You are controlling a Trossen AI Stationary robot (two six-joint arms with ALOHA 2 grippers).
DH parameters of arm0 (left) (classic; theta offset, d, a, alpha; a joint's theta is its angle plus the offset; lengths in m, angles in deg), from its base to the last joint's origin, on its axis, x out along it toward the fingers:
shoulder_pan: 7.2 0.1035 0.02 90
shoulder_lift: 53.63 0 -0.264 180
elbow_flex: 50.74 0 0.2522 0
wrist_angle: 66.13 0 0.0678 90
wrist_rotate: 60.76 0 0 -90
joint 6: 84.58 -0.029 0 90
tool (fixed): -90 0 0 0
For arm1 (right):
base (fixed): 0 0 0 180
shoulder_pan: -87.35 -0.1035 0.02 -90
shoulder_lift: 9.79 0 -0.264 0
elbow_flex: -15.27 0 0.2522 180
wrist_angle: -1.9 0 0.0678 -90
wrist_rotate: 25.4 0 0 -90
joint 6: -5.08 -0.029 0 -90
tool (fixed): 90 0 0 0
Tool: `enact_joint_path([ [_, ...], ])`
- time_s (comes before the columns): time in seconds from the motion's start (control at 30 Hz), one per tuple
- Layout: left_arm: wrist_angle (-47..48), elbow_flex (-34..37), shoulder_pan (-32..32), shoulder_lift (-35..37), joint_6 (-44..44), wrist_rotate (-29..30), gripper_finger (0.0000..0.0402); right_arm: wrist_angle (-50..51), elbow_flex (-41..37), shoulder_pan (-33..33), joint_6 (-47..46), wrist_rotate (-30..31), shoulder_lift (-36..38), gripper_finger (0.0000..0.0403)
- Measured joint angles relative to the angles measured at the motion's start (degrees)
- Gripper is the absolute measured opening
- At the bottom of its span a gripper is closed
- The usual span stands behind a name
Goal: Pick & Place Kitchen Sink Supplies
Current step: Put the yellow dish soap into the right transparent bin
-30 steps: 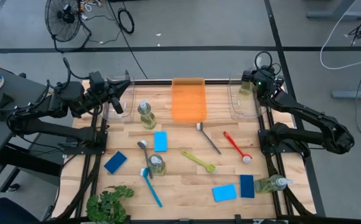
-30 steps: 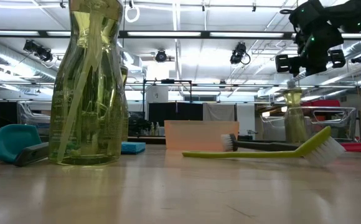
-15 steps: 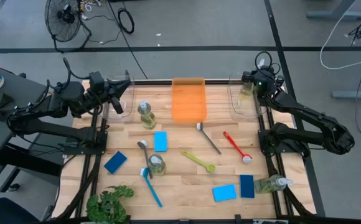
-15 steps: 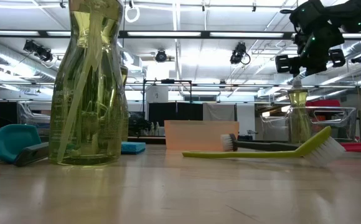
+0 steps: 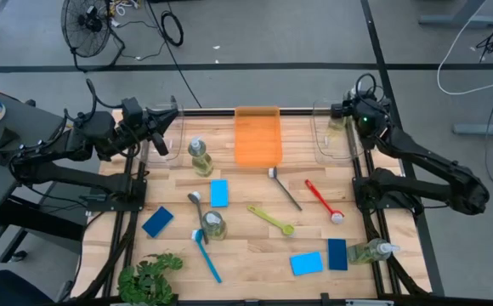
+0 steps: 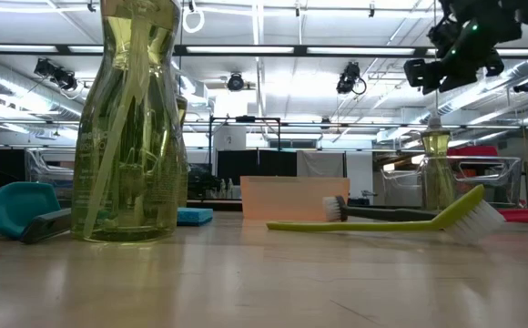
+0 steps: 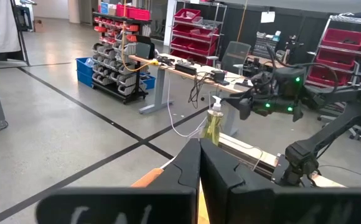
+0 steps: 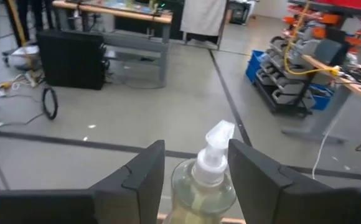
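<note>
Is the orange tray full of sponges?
No, seen from above the orange tray holds nothing, and the blue sponges lie out on the wooden table.

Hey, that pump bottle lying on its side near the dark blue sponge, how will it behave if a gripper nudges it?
The lying pump bottle has a rounded body, so a nudge would probably roll it. It looks partly full of yellow-green liquid, so likely fairly heavy, its weight shifting as it moves. The smooth clear wall may be slippery to grasp; the dark blue sponge alongside might stop it.
</note>
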State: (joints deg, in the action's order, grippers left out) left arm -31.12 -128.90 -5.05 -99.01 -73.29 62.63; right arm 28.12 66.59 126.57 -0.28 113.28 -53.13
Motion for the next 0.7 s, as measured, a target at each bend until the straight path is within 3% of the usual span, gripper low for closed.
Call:
enact_joint_path([
  [0.27,0.0,0.0,0.0,0.0,0.0,0.0,0.0012,9.0,2.0,-4.5,-4.6,-7.8,1.8,0.0168],
  [0.7,0.0,0.0,0.0,0.0,0.0,0.0,0.0012,10.7,2.1,-9.2,-4.3,-41.2,3.3,0.0085],
])
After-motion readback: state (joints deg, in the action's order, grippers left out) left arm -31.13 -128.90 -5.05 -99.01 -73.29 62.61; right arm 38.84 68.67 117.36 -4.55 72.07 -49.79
